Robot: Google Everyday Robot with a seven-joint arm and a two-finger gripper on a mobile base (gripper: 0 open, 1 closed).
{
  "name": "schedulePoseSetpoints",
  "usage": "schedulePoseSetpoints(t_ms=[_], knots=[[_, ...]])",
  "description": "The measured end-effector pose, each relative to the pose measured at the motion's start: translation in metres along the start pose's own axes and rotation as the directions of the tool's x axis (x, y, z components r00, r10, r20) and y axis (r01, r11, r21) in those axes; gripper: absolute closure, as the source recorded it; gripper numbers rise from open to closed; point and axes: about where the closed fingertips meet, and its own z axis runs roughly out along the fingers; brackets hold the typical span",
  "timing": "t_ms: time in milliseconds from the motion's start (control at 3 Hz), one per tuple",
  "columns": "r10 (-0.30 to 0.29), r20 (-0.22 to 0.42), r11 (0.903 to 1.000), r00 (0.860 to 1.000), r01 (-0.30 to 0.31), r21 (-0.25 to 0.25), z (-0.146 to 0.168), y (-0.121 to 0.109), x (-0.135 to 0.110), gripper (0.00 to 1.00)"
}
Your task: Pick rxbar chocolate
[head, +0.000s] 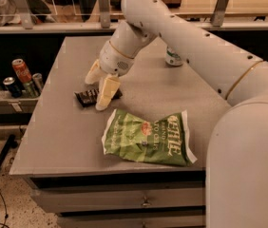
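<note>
The rxbar chocolate [86,97] is a small dark flat bar lying on the grey table [58,132], left of centre. My gripper [100,83] hangs just over its middle, pointing down. Its cream fingers are open: one finger [93,72] stands behind the bar, and the other [106,92] stands in front and covers part of the bar's middle. The bar lies flat on the table and nothing is held. The white arm reaches in from the right.
A large green chip bag [148,139] lies near the table's front edge, just right of the gripper. A green-white can [173,57] stands at the back, partly behind the arm. Several cans, one of them red [21,71], stand on a lower shelf at the left.
</note>
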Motion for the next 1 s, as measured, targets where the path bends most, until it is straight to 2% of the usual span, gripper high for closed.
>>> schedulePoseSetpoints(t_ms=[333,667,1000], knots=[[0.000,0.000,1.0000,1.000,0.000,0.000,-0.0044,-0.0003,-0.0032,0.87],[0.000,0.000,1.0000,1.000,0.000,0.000,-0.0062,-0.0005,-0.0045,1.00],[0.000,0.000,1.0000,1.000,0.000,0.000,-0.0062,-0.0005,-0.0045,1.00]])
